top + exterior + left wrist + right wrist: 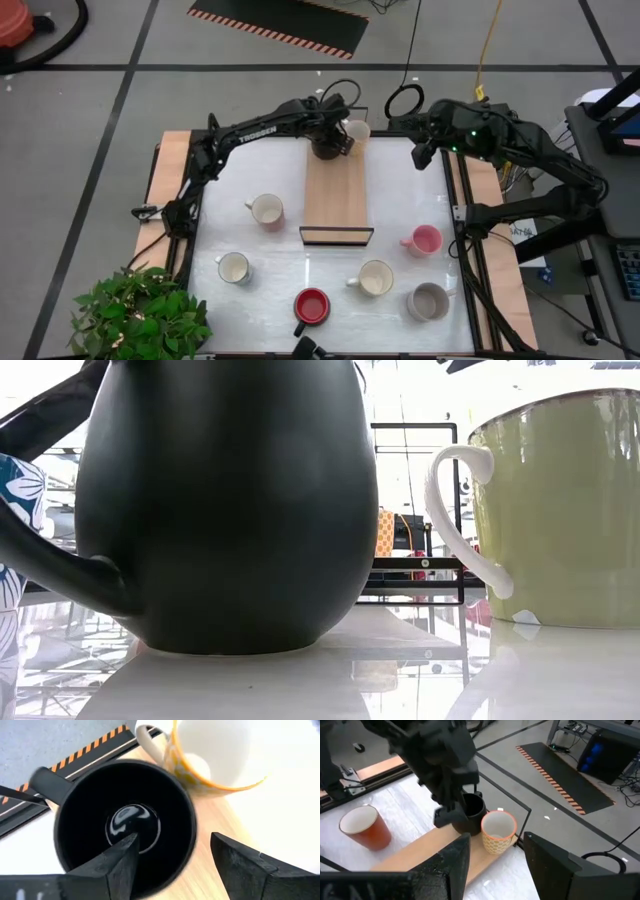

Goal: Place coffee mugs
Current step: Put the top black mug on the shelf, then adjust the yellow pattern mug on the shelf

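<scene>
Round glossy black mug (125,825) straddled by left gripper (172,855).

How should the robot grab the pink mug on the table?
Probably by the rim, from straight above. The pink mug stands upright with its mouth open to the top, so one finger can go inside and one outside the wall. Its handle sticks out toward the tray, so grip a part of the rim away from the handle.

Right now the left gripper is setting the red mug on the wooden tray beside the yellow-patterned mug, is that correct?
Not quite: the left gripper is at the black mug, one finger inside it, as the left wrist view shows. It does stand on the wooden tray beside the yellow-patterned mug.
</scene>
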Controlling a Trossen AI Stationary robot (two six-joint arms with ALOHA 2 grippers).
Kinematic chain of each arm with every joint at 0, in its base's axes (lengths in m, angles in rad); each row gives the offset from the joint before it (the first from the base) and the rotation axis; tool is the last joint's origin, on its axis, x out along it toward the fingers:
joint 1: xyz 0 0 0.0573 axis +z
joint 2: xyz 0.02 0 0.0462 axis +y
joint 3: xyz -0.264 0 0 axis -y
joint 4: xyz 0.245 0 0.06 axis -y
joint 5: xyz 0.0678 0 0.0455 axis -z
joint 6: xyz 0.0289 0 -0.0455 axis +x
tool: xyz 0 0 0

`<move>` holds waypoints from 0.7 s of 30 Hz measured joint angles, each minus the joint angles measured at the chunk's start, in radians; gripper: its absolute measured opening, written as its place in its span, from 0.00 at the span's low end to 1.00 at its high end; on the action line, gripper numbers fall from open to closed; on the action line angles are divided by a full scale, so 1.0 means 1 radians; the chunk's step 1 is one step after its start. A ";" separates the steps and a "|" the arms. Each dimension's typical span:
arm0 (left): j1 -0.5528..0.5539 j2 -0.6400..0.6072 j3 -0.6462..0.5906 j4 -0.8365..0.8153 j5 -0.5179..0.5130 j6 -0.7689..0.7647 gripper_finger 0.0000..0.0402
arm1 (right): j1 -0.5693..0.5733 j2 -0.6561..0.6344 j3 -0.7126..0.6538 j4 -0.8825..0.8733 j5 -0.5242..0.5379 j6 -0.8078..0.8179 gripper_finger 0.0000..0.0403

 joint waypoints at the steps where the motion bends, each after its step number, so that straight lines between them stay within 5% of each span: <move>1: 0.000 -0.009 0.000 -0.001 0.000 0.006 0.62 | 0.000 0.005 0.000 0.000 0.001 0.000 0.44; 12: -0.001 -0.119 0.000 -0.067 -0.093 0.040 0.62 | -0.006 0.117 0.000 0.001 -0.003 -0.115 0.42; 21: 0.000 -0.207 0.000 -0.185 -0.197 0.115 0.62 | -0.104 0.236 0.000 -0.031 -0.069 -0.193 0.23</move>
